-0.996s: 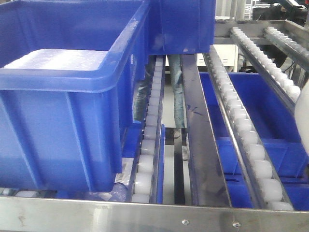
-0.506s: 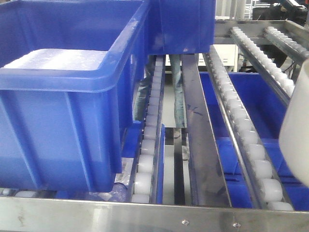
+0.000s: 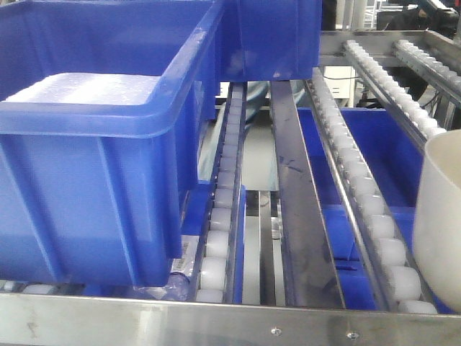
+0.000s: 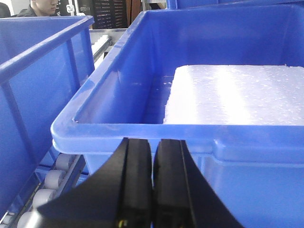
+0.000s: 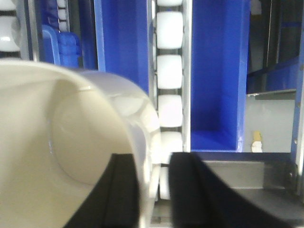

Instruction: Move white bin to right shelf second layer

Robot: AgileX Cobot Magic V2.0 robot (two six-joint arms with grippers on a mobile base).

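Note:
The white bin (image 3: 441, 216) hangs at the right edge of the front view, above the right end of the roller shelf level. Its glossy cream mouth fills the left of the right wrist view (image 5: 57, 142). My right gripper (image 5: 153, 156) straddles the bin's rim wall, one finger inside and one outside, holding it. A white roller track (image 5: 169, 71) runs below it. The shelf's roller tracks (image 3: 360, 180) and its riveted steel front rail (image 3: 216, 321) lie ahead. My left gripper (image 4: 153, 141) is shut and empty, just in front of a blue crate's rim.
A large blue crate (image 3: 94, 144) holding a white foam slab (image 4: 237, 92) sits on the left of the shelf level, with another blue crate (image 3: 270, 36) behind it. More blue crates (image 3: 389, 158) lie on the level below. A person (image 4: 40, 7) stands behind.
The white bin has come further into the front view from the right edge, moving left and lower over the rollers. The left gripper and the blue crates have not moved.

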